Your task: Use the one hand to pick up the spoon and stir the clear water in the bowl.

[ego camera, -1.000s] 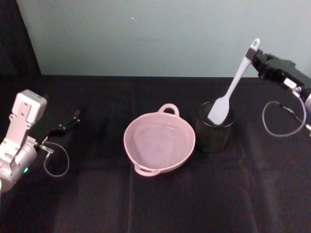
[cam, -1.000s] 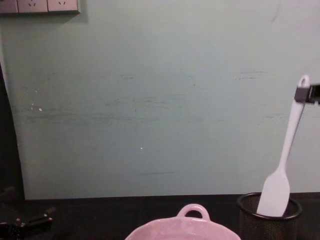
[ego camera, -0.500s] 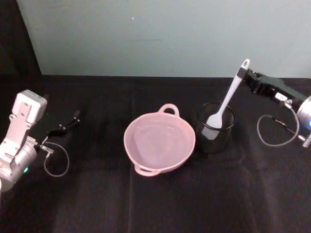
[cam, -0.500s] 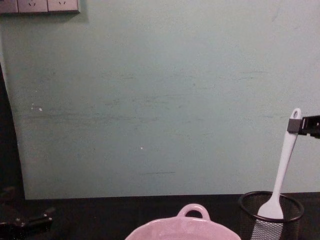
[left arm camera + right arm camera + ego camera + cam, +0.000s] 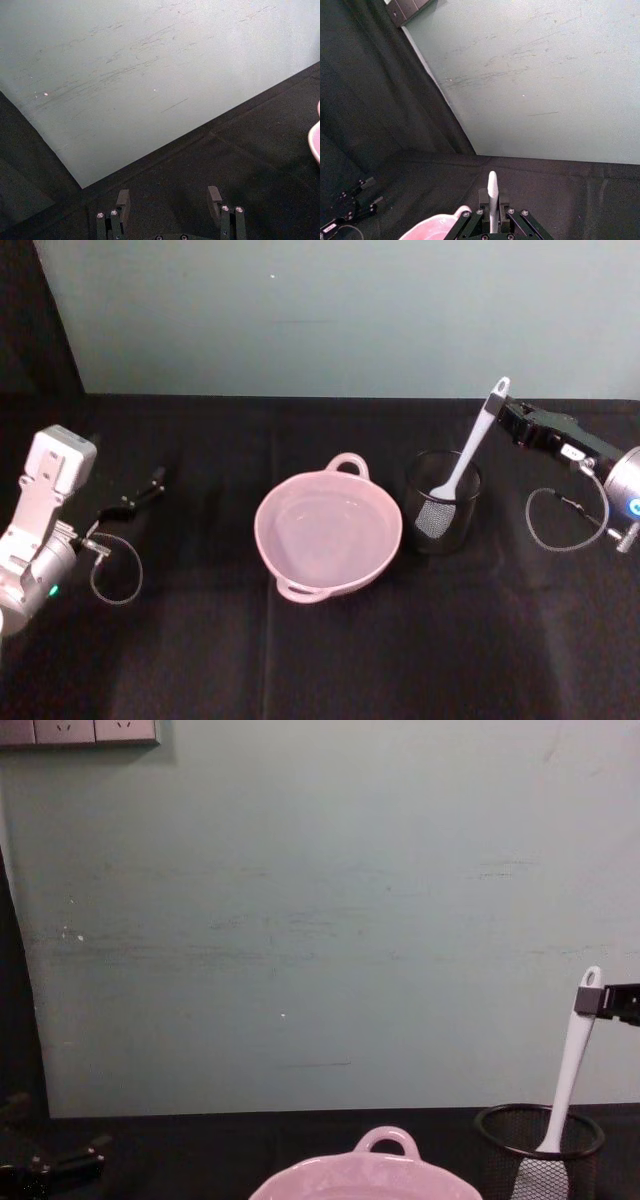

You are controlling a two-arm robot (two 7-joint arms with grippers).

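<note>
Spoon has sunk blade-first into the mesh cup beside the bowl, right claw clamped on its handle tip, suggesting stirring is finished; left claw rests apart.

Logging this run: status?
Right claw shut on spoon, blade down in mesh cup. Left claw open, parked. Bowl untouched.

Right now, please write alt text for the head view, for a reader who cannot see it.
The right tool grips the top of a white spoon whose blade stands inside a black mesh cup, beside a pink bowl on a black table. The left tool rests far left.
</note>
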